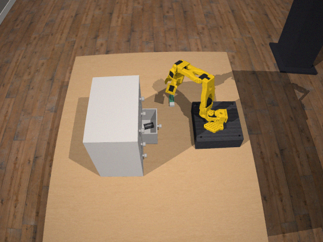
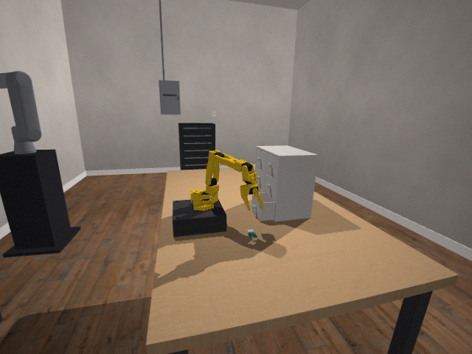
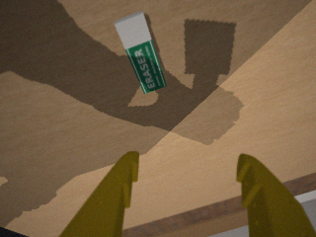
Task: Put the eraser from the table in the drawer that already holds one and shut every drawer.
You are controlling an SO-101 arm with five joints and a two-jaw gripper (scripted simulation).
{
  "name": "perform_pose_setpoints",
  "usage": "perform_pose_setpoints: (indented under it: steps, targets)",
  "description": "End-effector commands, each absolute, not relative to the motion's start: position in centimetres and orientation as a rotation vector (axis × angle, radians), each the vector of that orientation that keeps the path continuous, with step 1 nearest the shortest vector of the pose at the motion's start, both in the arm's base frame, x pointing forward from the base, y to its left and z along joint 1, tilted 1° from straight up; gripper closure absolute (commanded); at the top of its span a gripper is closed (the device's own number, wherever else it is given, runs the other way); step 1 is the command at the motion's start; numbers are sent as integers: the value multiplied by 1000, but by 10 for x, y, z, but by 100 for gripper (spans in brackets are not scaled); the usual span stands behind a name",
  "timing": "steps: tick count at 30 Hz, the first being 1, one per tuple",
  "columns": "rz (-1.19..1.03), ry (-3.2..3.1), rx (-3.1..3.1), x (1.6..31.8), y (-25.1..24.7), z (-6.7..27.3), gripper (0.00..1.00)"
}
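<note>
Green-sleeved eraser (image 3: 141,52) flat on shadowed table (image 3: 59,133), open empty pincer (image 3: 185,190) above

Green-sleeved white eraser (image 3: 141,52) lying flat on tabletop (image 1: 182,195); grey drawer (image 1: 156,122) pulled open, holding small dark object (image 1: 149,125).

Bare lab room — grey walls, wooden table (image 2: 304,289), pedestal-mounted arm (image 2: 23,110).

eraser (image 1: 171,100) on worktop (image 1: 182,197) between cabinet (image 1: 113,109) and arm base (image 1: 234,141); open drawer (image 1: 156,122) holds small dark eraser.
</note>
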State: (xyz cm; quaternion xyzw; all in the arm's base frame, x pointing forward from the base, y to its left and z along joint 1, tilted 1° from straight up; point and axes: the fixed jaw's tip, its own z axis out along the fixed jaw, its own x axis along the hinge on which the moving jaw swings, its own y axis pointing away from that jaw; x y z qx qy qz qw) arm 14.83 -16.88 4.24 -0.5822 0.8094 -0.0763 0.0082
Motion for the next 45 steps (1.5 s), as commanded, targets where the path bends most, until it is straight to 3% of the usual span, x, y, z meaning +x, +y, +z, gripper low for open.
perform_pose_setpoints:
  steps: [1,11,45]
  targets:
    - [-155,2434,-1972,148,-172,27,73]
    - [10,2182,-2260,145,-170,-5,73]
    - [14,2175,-2266,145,-170,-11,73]
